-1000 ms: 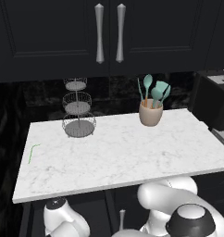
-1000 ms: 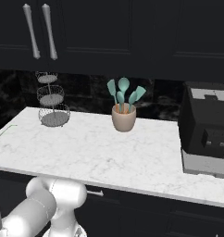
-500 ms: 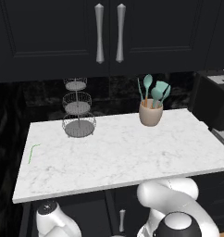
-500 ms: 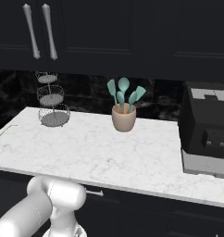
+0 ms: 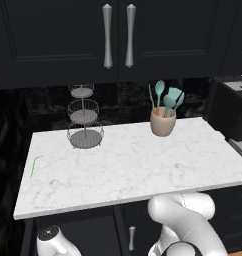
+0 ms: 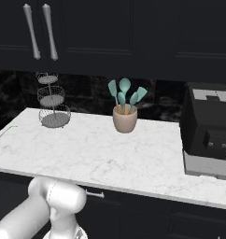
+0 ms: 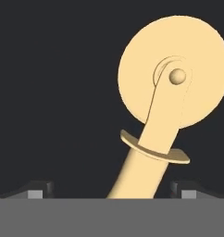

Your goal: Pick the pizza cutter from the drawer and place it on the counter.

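In the hand view, the pale yellow-orange pizza cutter with its round wheel (image 7: 171, 76) is seen at centre right on the dark drawer floor (image 7: 53, 92), its handle between the widely parted gripper (image 7: 112, 190) fingertips, nothing gripped. The white grey-veined marble counter (image 5: 133, 170), with a beige cup of teal utensils (image 5: 163, 117) at upper right, is seen from the base views.

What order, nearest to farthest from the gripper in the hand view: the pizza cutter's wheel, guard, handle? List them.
1. pizza cutter handle, at the bottom, between the tips of the open gripper.
2. guard, mid-frame, across the stem.
3. wheel, top right.
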Controlling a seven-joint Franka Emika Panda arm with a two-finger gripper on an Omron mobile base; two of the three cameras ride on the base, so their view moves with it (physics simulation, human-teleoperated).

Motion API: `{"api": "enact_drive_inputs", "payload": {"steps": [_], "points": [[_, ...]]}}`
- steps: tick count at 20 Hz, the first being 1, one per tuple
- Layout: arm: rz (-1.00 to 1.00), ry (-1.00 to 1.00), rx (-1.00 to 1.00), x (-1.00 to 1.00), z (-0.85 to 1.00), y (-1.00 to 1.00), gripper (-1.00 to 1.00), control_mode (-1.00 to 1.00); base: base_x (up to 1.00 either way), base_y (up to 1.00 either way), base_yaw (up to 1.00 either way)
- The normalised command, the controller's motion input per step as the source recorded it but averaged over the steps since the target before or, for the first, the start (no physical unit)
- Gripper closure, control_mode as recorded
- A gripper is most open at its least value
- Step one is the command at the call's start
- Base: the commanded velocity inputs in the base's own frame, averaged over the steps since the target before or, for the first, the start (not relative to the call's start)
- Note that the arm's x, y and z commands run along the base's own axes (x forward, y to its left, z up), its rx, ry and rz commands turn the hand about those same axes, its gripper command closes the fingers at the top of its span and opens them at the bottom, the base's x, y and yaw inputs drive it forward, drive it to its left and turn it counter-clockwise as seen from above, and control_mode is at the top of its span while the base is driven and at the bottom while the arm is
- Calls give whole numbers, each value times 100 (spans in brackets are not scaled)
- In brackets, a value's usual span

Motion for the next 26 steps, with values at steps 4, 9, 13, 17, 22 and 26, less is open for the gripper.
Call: {"api": "enact_drive_inputs", "payload": {"steps": [4, 9, 13, 17, 22, 26], "points": [[0, 0, 0, 0, -34, 0, -100, -100, 0, 0, 0], [0, 0, 0, 0, -34, 0, -100, -100, 0, 0, 0], [0, 0, 0, 0, -10, 0, 100, -100, 0, 0, 0], [0, 0, 0, 0, 0, 0, 100, -100, 0, 0, 0], [0, -6, 0, -1, 5, -2, 100, -100, 0, 0, 0], [0, -12, 1, -8, 71, -34, 100, -100, 0, 0, 0]]}}
